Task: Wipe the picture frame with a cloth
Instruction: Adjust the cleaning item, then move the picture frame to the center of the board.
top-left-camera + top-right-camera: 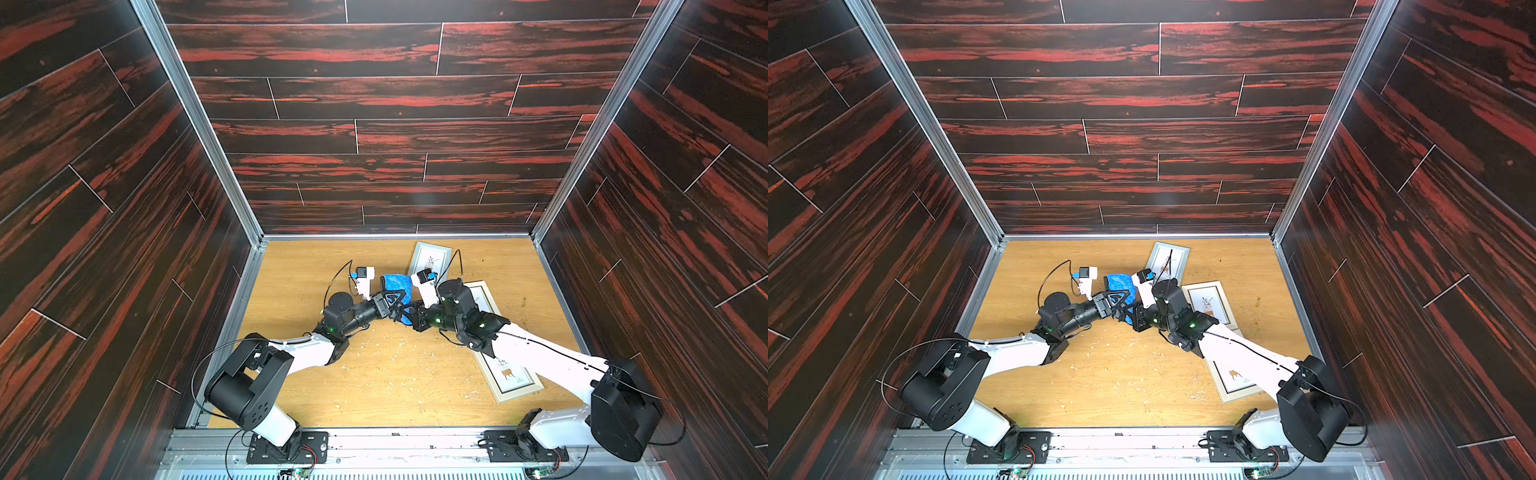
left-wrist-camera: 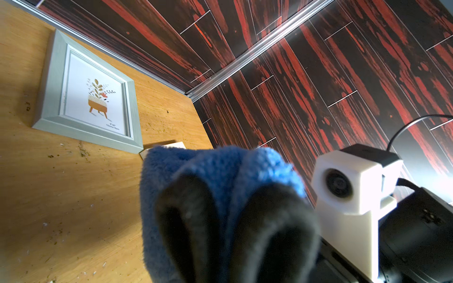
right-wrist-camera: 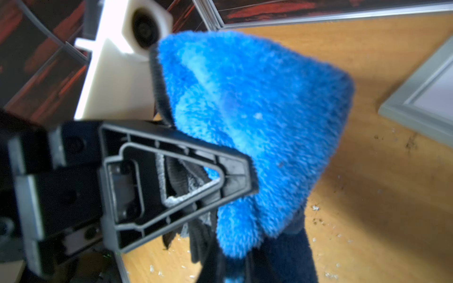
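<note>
We see both arms meeting a little past the middle of the bench (image 1: 299,282), toward 12 o'clock. The left tool (image 1: 398,305) is clenched on the cloth (image 1: 397,284). In the left wrist view its two dark fingers (image 2: 186,220) pinch the blue pile between them. The cloth is bunched and lifted off the wood, and it rises from the left tool toward 12 o'clock in both top views. Its black edging (image 3: 159,80) runs along one side.

The right tool (image 1: 409,318) sits at 3 o'clock of the left one, almost touching it, and its jaws are closed. The lower fold of the cloth hangs against it, but we cannot tell whether any fabric is nipped there.

Three frames lie flat on the bench:
- The far picture frame (image 1: 430,259) is grey and sits at 1 o'clock from the cloth, close to the back wall.
- The middle picture frame (image 1: 484,297) is cream and lies at 3 o'clock, partly under the right arm.
- The near picture frame (image 1: 513,378) lies at 5 o'clock, also partly covered by that arm.

The cloth touches none of them. Pale crumbs (image 1: 399,353) are scattered at 6 o'clock of the tools.
</note>
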